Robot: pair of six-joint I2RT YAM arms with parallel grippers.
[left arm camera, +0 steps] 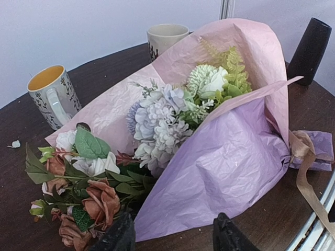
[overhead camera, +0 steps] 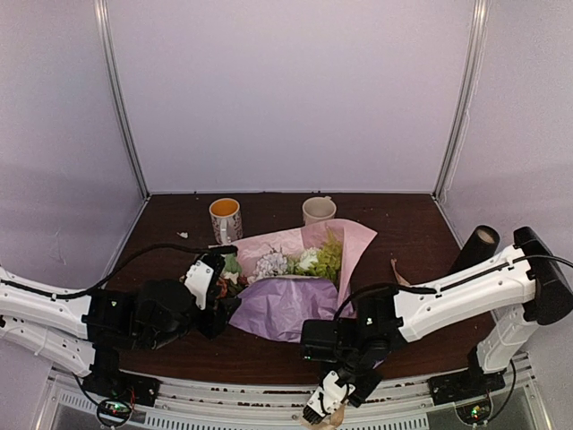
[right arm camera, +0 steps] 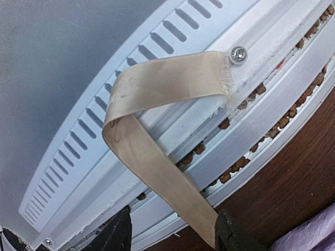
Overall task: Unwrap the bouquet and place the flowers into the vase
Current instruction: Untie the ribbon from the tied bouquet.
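From above, you see the bouquet (overhead camera: pixel 295 282) of mixed blooms in crinkled lilac and pink paper lying on its side mid-bench, heads toward the 2 mugs (overhead camera: pixel 226 219) at the back. The tall matte black vase (overhead camera: pixel 479 244) stands upright at the right of the dark brown bench (overhead camera: pixel 403 224), behind the right arm. Your left fingers (overhead camera: pixel 222 288) sit just beside the bouquet's left edge. Your right fingers (overhead camera: pixel 324 405) hang past the near edge, over the white slotted rail (overhead camera: pixel 224 417).

On the left wrist, the fingers are spread apart and grasp nothing. Peach and white flowers (left arm camera: pixel 97 196) lie on the bench at the wrap's left — the pale blue and green ones stay inside it.

On the right wrist, the fingers are spread too. The flat beige ribbon (right arm camera: pixel 157 130) loops down between them and touches the inner face of 1 finger, unclamped.
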